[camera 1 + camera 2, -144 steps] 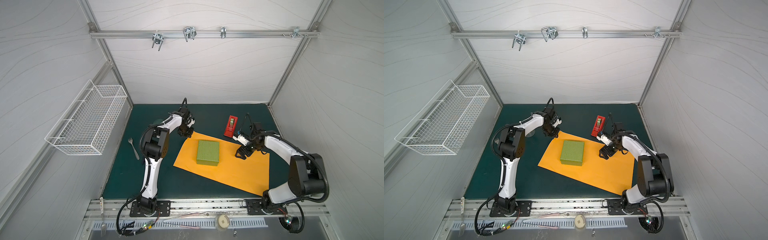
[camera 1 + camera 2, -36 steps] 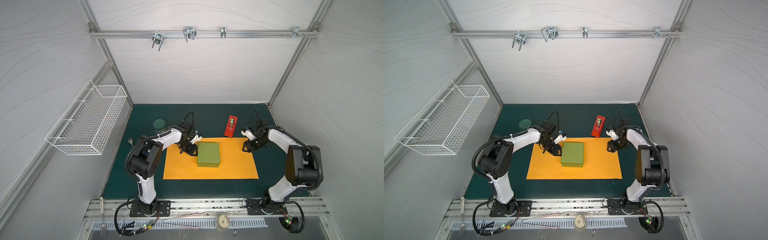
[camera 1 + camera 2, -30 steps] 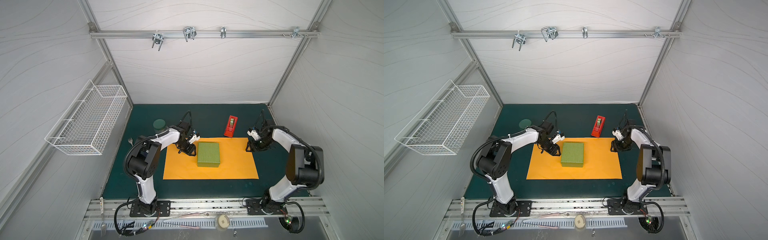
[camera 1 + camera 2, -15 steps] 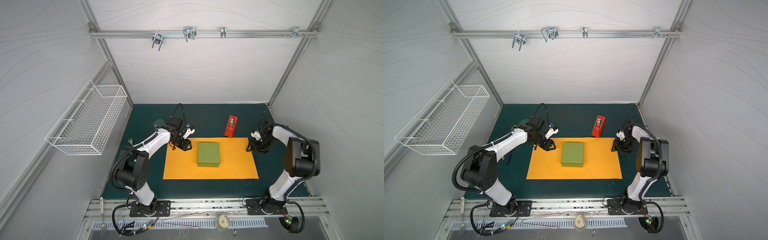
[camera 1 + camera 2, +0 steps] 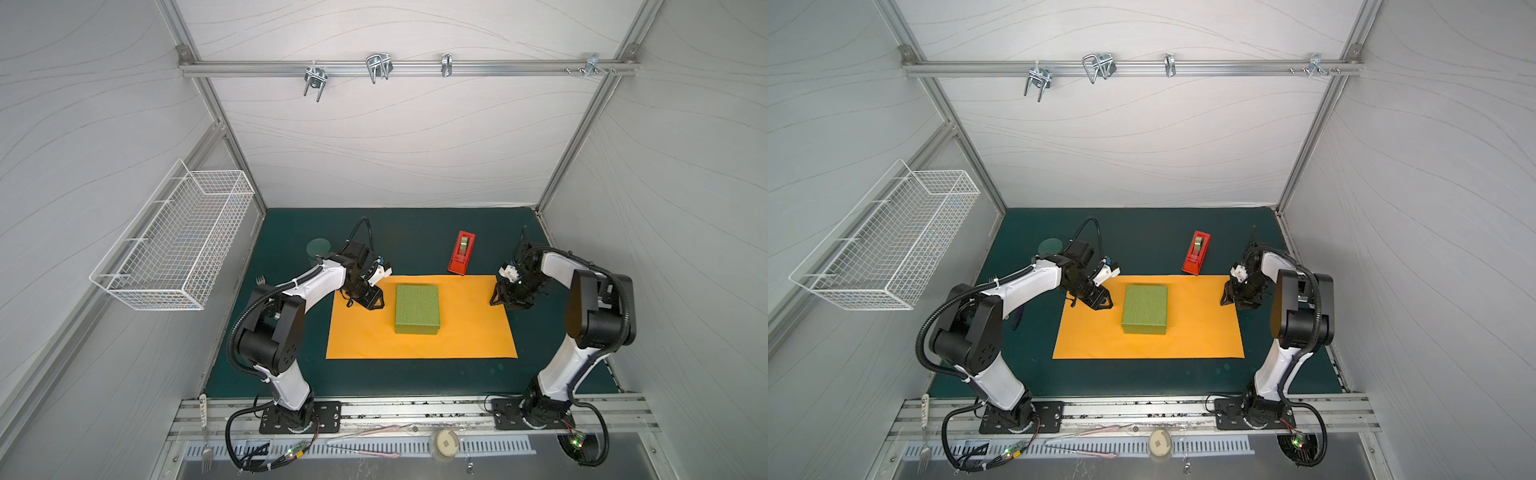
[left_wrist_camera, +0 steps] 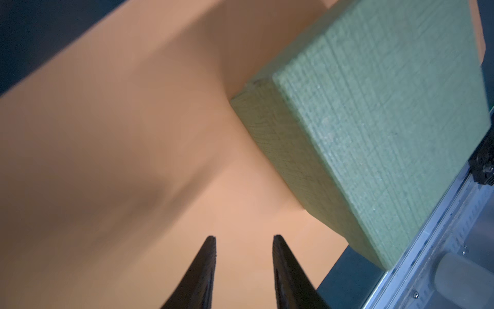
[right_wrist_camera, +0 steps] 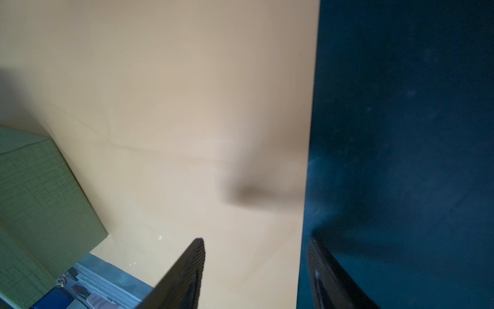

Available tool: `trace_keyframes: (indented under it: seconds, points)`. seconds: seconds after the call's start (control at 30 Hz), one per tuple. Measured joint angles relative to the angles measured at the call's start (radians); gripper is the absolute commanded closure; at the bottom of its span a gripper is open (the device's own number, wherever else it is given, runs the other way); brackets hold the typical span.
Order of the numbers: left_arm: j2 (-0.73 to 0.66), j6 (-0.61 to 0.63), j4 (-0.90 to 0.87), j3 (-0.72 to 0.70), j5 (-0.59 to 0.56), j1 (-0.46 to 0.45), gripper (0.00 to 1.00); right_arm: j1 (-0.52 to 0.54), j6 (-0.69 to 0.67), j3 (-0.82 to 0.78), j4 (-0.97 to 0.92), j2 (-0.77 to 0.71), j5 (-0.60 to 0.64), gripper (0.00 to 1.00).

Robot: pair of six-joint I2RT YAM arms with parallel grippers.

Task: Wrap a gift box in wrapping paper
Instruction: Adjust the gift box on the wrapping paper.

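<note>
The gift box (image 5: 417, 309) (image 5: 1145, 309), a squat yellow-green box, rests on the flat orange wrapping paper (image 5: 469, 328) (image 5: 1200, 328), a little left of its middle. My left gripper (image 5: 375, 304) (image 5: 1103, 304) hangs low over the paper just left of the box's far corner. In the left wrist view it (image 6: 243, 238) is open by a narrow gap, with only paper (image 6: 133, 133) beneath and the box (image 6: 374, 133) ahead. My right gripper (image 5: 503, 301) (image 7: 256, 240) is open and straddles the paper's right edge (image 7: 310, 160), holding nothing.
A red tape dispenser (image 5: 462, 257) stands just behind the paper's far edge. A dark-lidded round jar (image 5: 318, 248) and a fork (image 5: 259, 279) lie at the mat's left. A white wire basket (image 5: 178, 249) hangs on the left wall.
The paper, askew several seconds ago, now lies square to the front. Over the last second my left arm's elbow swung out to the left while its gripper stayed by the box. The right gripper barely moved.
</note>
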Motion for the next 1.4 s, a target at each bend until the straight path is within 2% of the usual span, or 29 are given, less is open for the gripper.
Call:
trace_keyframes:
  seconds: [0.2,0.7,0.8,0.93,0.97,1.03,1.13,1.2,1.27,1.4]
  points:
    - [0.021,-0.003,0.004,-0.024,0.019,-0.043,0.63,-0.001,0.0,0.0,0.004,0.003,-0.003,0.38]
    - [0.032,-0.018,0.033,-0.029,0.031,-0.049,0.62,-0.003,-0.001,0.0,0.004,0.003,-0.021,0.39]
    - [-0.021,-0.014,0.064,-0.07,-0.01,-0.032,0.56,-0.003,-0.002,0.0,0.004,0.003,-0.023,0.39]
    - [-0.207,0.036,0.106,-0.143,-0.089,-0.018,0.43,-0.003,-0.005,0.0,0.004,0.003,-0.029,0.39]
    - [-0.26,0.061,0.121,-0.154,-0.111,-0.03,0.37,-0.003,-0.005,0.0,0.004,0.003,-0.031,0.39]
    - [-0.342,0.108,0.152,-0.166,-0.148,-0.078,0.32,-0.003,-0.005,0.0,0.005,0.003,-0.032,0.39]
    - [-0.399,0.202,0.199,-0.17,-0.215,-0.2,0.27,-0.006,-0.005,0.0,0.005,0.003,-0.034,0.39]
    - [-0.39,0.262,0.221,-0.17,-0.257,-0.285,0.23,-0.009,-0.005,0.0,0.005,0.003,-0.034,0.39]
    - [-0.359,0.319,0.239,-0.169,-0.299,-0.359,0.08,-0.012,-0.005,0.0,0.005,0.003,-0.034,0.39]
    - [-0.27,0.394,0.261,-0.161,-0.375,-0.452,0.01,-0.014,-0.012,-0.001,0.005,0.003,-0.038,0.4]
